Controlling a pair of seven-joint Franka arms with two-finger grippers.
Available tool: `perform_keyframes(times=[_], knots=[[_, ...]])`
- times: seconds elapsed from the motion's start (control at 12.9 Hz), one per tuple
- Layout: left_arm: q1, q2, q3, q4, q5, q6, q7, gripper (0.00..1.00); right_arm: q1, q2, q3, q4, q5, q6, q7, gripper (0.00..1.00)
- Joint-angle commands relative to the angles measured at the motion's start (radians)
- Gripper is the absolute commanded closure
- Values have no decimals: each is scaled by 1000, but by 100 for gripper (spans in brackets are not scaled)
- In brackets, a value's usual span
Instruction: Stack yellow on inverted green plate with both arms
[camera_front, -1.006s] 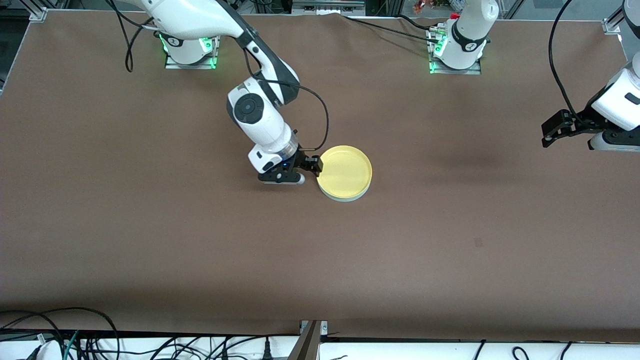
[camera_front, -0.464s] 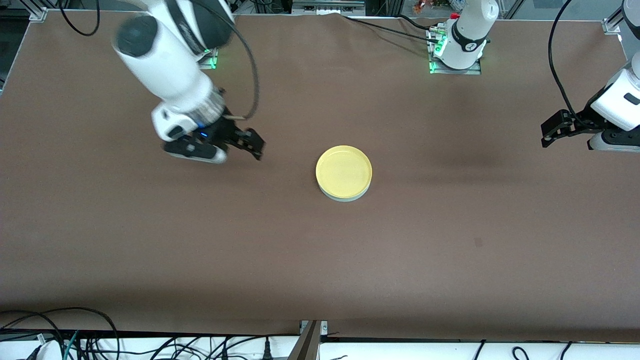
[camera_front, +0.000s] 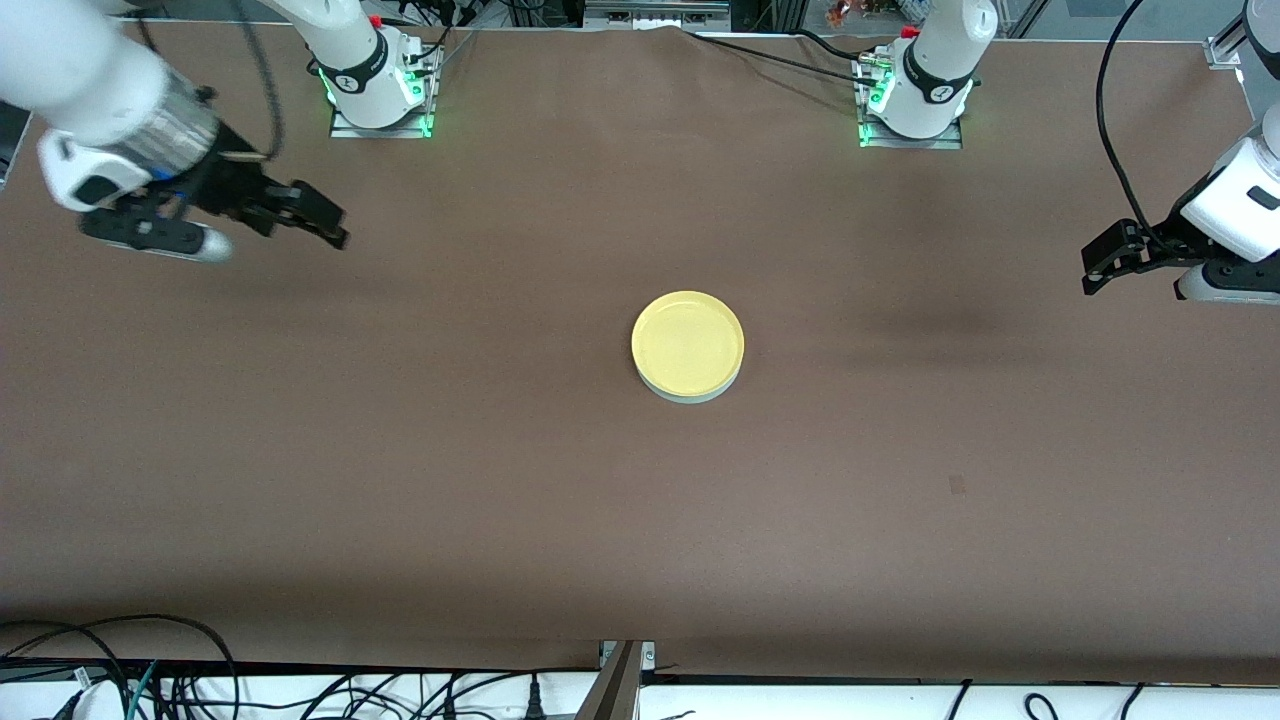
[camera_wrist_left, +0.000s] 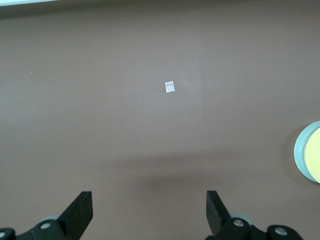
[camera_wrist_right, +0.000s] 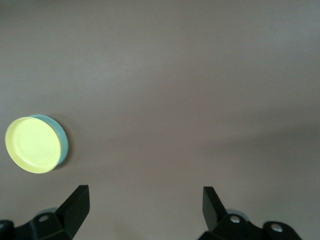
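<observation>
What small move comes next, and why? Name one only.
Probably just park the right end effector at the right arm's end of the table. The yellow plate already sits on the green plate, whose rim shows beneath it. Both end effectors are open and empty; the left end effector waits over the left arm's end.

I see the yellow plate (camera_front: 688, 342) resting right way up on top of the green plate (camera_front: 690, 396), both flat on the tabletop (camera_front: 640, 500) around its middle, well clear of every edge. The green plate lies beneath, only a thin pale rim showing at the side nearer the front camera.
</observation>
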Motion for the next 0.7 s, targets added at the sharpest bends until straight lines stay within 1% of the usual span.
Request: perform_keyframes(times=[0.0,0.15,0.23,0.62], knots=[[5,-8,-7,0,-15,-12,12,0,-100,24,35,95,-64,-116,-149,0],[4,-7,-8,1,-13,-12,12,0,-102,18,13,95,-79,-134,-191,0],[5,-7,-7,1,-13,-12,20,0,-100,18,12,101,-94,-136,-206,0],[5,-7,-7,1,-13,-11,18,0,-100,19,13,119,-95,-125,-208,0]])
